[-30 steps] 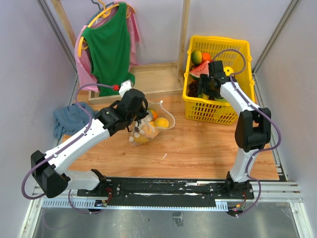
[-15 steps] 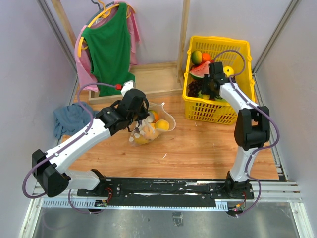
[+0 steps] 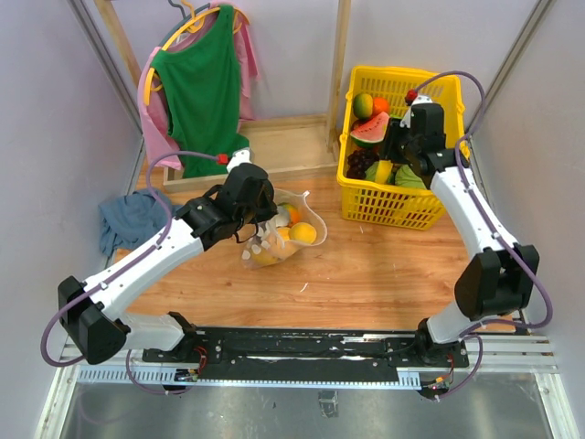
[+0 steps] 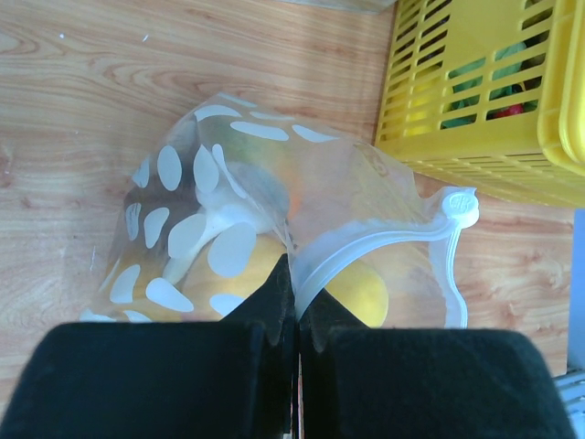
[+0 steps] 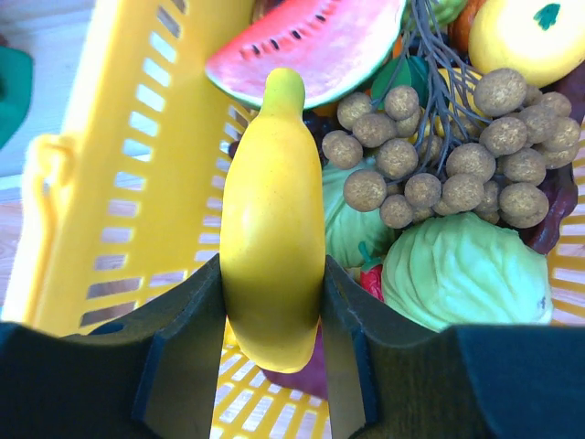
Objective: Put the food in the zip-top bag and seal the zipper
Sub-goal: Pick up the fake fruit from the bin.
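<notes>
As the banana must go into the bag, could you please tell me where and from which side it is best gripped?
Grip the banana across its thick middle, one finger on each long side, coming in from the rounded end, stalk pointing away towards the watermelon slice. The sides there run nearly parallel; both ends taper and might slip. The right gripper holds it just so.

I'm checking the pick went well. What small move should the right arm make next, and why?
Probably lift the right hand straight up, clear of the yellow basket: it is shut on the banana, and the left hand pinches the zip-top bag by its rim.
</notes>
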Available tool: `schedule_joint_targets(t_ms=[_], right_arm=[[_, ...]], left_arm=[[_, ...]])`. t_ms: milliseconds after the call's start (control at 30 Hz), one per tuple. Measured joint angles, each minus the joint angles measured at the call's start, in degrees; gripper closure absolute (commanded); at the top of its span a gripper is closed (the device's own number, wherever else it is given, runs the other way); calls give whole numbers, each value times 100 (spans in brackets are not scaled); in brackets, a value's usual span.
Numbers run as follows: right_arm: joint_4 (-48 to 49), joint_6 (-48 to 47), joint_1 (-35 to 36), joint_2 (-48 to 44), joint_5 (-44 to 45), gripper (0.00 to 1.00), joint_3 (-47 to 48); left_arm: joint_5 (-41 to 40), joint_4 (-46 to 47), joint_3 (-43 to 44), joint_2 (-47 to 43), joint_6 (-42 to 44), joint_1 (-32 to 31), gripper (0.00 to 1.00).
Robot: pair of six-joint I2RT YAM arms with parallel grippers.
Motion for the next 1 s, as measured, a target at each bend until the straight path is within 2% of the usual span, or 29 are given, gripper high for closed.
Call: schedule_joint_targets(t_ms=[400,533,767,1000], right_arm=[[612,33,9,-1486,-243,76,-940],[835,197,210,-2138,-334,76,-1169],[1650,839,1519,-3298,-284,75,-2055],[2415,1246,2844,-3469,114,75,-2922]], left_arm=[[144,105,0,-42,15,0,100],[144,118,0,-42,-35,0,100],[177,153,0,-42,-203,0,100],[291,190,0,-22,-361,0,100]])
